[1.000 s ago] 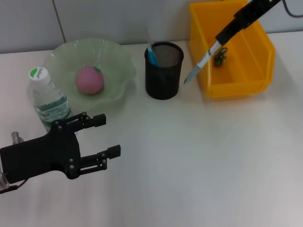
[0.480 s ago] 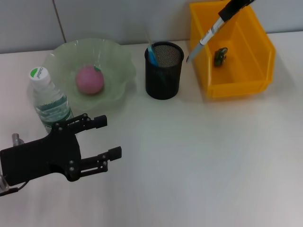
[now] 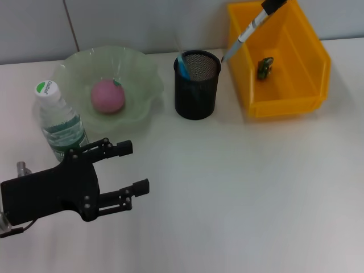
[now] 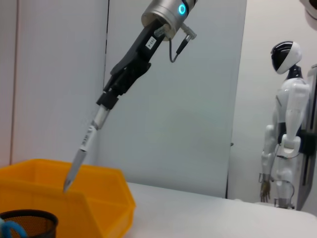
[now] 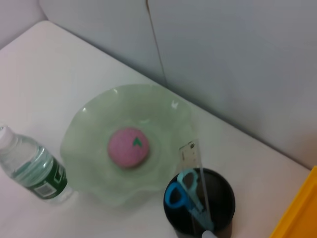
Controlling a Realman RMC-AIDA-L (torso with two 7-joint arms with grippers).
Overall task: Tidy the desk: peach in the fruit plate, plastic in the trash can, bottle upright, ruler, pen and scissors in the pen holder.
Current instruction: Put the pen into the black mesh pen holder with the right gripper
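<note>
My right gripper [image 3: 272,4] is shut on the grey pen [image 3: 245,35], which hangs tilted with its tip just above and right of the rim of the black mesh pen holder [image 3: 197,91]. The blue scissors [image 5: 185,192] and clear ruler [image 5: 194,163] stand in the holder. The pink peach [image 3: 108,95] lies in the pale-green fruit plate [image 3: 74,65]. The bottle [image 3: 58,120] stands upright beside the plate. The dark-green plastic [image 3: 264,67] lies in the yellow trash can [image 3: 284,102]. My left gripper [image 3: 133,166] hovers open and empty over the desk [image 3: 239,187] at the front left.
The left wrist view shows the right arm [image 4: 133,64] holding the pen [image 4: 86,144] above the trash can's rim [image 4: 74,193]. A white humanoid robot [image 4: 285,134] stands far behind. A grey wall [image 3: 142,23] closes the back.
The right gripper has carried the pen upward and toward the pen holder; its tip went from beside the trash can to above the holder's right rim. The left gripper barely shifted.
</note>
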